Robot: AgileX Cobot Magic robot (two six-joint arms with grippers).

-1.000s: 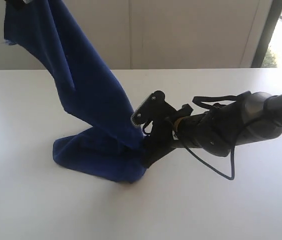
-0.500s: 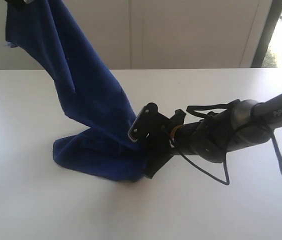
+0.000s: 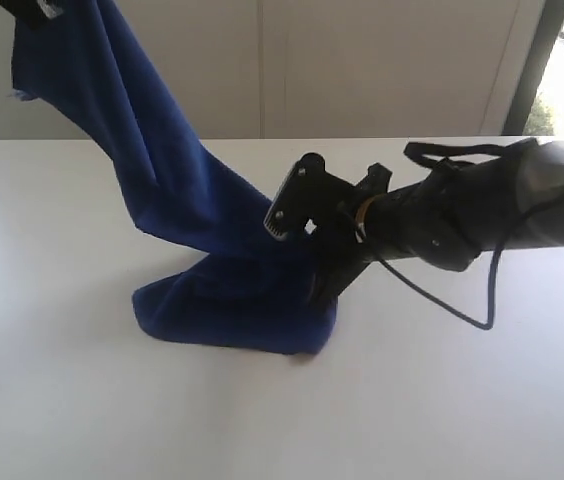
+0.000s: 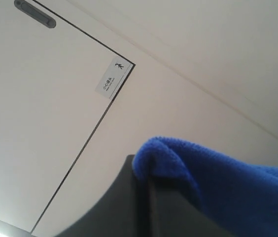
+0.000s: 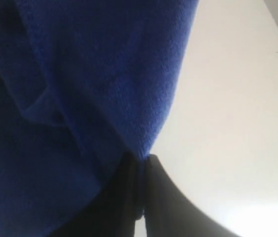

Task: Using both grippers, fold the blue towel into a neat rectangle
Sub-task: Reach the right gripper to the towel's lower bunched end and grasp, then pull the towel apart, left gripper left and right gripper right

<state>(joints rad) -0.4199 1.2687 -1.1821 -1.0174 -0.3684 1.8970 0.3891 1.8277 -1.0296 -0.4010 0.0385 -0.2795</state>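
Royal-blue terry, the blue towel (image 3: pixel 187 200) stretches in the exterior view from the 11 o'clock corner down to a bunched heap. The heap rests on the white counter (image 3: pixel 82 420) near the middle, slightly toward 7 o'clock. The left end effector (image 3: pixel 27 8) is raised at 11 o'clock, barely in frame, and is closed on the towel's upper end. Its wrist view shows a fold of cloth bulging over the dark fingers (image 4: pixel 129 207). The right end effector (image 3: pixel 324 285) reaches in from 3 o'clock, tilted down toward the counter, at the heap's 3 o'clock side. Its wrist view shows the black fingers (image 5: pixel 163 197) pressed together, pinching the towel's edge between them.
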